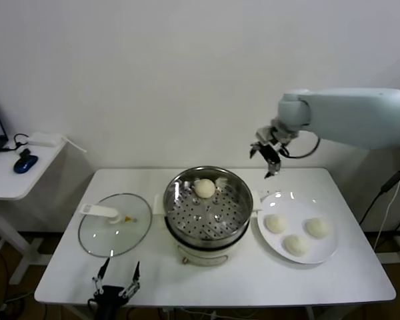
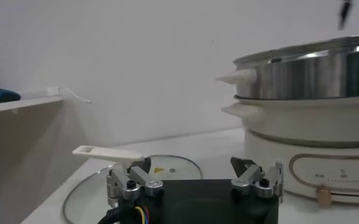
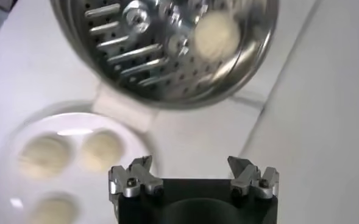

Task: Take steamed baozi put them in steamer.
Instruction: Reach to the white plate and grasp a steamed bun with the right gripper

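The right arm reaches in from the right side of the head view. Its right gripper (image 1: 269, 159) hangs in the air in the upper middle-right, above the back edge of the counter (image 1: 213, 273), between the steamer (image 1: 207, 207) and the plate (image 1: 298, 227). Its fingers are spread apart and hold nothing. The left gripper (image 1: 117, 283) waits low at the bottom left, just past the front edge of the counter, also spread apart and empty.

One baozi (image 1: 205, 188) sits in the steamer, near its back rim. Three more baozi (image 1: 297, 235) lie on the plate at the right, just beside the steamer.

There is bare counter in front of the steamer and plate.

The steamer is round, shiny metal with a tray full of small holes. The baozi are smooth, pale and domed. A round glass lid (image 1: 115, 224) lies flat at the left.
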You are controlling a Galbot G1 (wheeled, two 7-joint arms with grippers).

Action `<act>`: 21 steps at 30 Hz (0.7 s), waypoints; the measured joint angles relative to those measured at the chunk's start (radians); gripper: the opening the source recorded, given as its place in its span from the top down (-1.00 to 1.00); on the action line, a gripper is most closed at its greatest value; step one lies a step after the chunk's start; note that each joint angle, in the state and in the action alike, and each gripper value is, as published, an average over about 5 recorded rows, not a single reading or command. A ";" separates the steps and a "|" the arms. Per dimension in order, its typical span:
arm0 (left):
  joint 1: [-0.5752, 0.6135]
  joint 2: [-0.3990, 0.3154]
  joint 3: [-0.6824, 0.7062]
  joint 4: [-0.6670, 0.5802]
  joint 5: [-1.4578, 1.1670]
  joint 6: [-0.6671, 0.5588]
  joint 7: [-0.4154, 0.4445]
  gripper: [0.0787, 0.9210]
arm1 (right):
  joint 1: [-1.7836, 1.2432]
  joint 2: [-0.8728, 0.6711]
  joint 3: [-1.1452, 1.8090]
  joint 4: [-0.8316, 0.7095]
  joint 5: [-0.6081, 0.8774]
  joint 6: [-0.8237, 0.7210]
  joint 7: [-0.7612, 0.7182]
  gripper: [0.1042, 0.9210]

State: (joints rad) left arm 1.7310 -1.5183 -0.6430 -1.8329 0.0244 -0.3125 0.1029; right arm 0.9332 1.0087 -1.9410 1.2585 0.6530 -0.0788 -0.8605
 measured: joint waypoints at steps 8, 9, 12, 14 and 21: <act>0.002 -0.003 -0.011 0.010 0.005 -0.001 0.000 -0.77 | -0.111 -0.105 0.051 0.030 -0.008 -0.127 -0.010 -0.76; 0.002 -0.004 -0.011 0.011 0.006 -0.001 -0.001 -0.77 | -0.130 -0.113 0.061 0.028 -0.012 -0.137 -0.010 -0.76; 0.005 -0.006 -0.014 0.014 0.010 -0.002 -0.001 -0.77 | -0.191 -0.131 0.096 0.017 -0.029 -0.163 -0.008 -0.76; 0.007 -0.007 -0.016 0.015 0.012 -0.003 -0.001 -0.77 | -0.232 -0.138 0.122 0.005 -0.041 -0.178 -0.003 -0.76; 0.019 -0.009 -0.021 0.019 0.019 -0.009 -0.003 -0.77 | -0.371 -0.146 0.231 -0.053 -0.077 -0.214 0.030 -0.76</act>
State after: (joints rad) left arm 1.7496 -1.5273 -0.6639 -1.8138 0.0436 -0.3215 0.1003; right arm 0.5620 0.8625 -1.7100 1.2052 0.5758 -0.2926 -0.8309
